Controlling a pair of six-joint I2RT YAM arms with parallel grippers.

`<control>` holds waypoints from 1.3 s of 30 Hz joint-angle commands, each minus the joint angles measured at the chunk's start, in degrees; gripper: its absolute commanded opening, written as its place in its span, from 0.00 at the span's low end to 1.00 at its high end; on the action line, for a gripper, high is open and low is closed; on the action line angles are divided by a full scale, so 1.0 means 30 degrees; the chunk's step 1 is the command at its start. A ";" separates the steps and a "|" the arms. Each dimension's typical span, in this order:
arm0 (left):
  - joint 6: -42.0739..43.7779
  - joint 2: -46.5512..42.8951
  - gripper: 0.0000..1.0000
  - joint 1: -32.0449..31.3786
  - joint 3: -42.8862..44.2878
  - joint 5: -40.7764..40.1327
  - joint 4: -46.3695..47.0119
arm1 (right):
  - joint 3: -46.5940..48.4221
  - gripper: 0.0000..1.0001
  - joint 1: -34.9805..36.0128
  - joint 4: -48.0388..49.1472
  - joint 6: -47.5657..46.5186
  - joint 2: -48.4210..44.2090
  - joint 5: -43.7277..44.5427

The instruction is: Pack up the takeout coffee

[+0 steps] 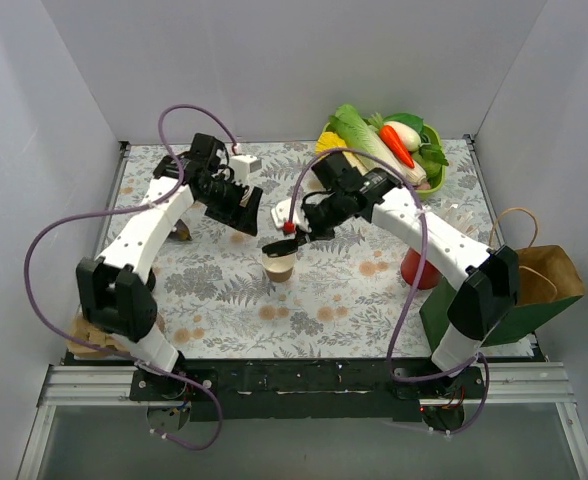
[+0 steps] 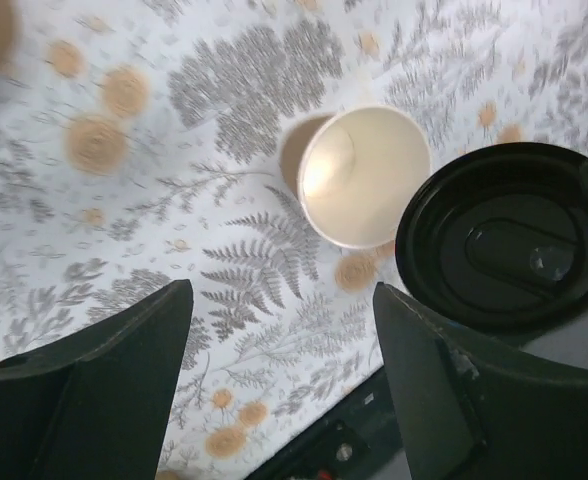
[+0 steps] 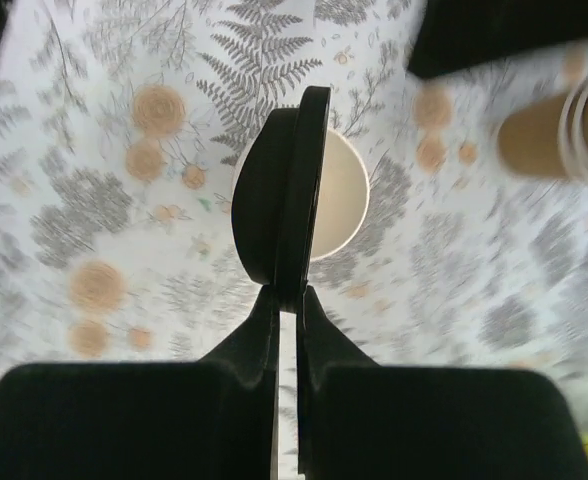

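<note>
Right gripper (image 3: 287,300) pinches the black lid (image 3: 279,190) edge-on between closed fingers, with the open paper cup (image 3: 339,205) just beneath the lid. Left gripper (image 2: 279,295) hangs with fingers spread and empty, the cup just ahead of them.

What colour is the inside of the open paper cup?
The cup is cream-white inside; left wrist view.

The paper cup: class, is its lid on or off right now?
Off. The cup stands open, cream inside showing; the right gripper pinches the black lid edge-on above it.
</note>
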 commanded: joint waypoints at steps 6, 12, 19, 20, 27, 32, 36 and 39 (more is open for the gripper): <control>-0.4097 -0.7655 0.76 0.0271 -0.5361 0.0927 0.8334 | 0.0203 0.01 -0.4897 0.3369 1.9140 0.2017 -0.7826; -0.5445 -0.8189 0.77 0.0271 -0.7622 0.4010 0.9947 | 0.0166 0.01 -0.5368 0.3907 2.1113 0.3539 -1.0289; -0.6062 -0.7487 0.75 0.0271 -0.9059 0.4478 1.1529 | 0.0170 0.01 -0.5367 0.2968 2.1024 0.4480 -1.0848; -0.6236 -0.7370 0.75 0.0300 -0.9351 0.4537 1.1647 | 0.0052 0.01 -0.5368 0.2967 2.1054 0.4538 -1.0848; -0.6618 -0.6872 0.75 0.0271 -1.0436 0.4917 1.2846 | -0.1003 0.01 -0.5368 0.4077 2.2049 0.5036 -1.0702; -0.6853 -0.6813 0.75 0.0271 -1.1168 0.4186 1.3784 | -0.1794 0.01 -0.5368 0.5075 2.3104 0.5446 -1.0906; -0.7233 -0.6724 0.75 0.0271 -1.1814 0.4303 1.4313 | -0.2029 0.01 -0.5368 0.5369 2.3281 0.5623 -1.1082; -0.7380 -0.6550 0.75 0.0271 -1.2281 0.4274 1.4752 | -0.2147 0.01 -0.5368 0.5515 2.3281 0.5770 -1.1082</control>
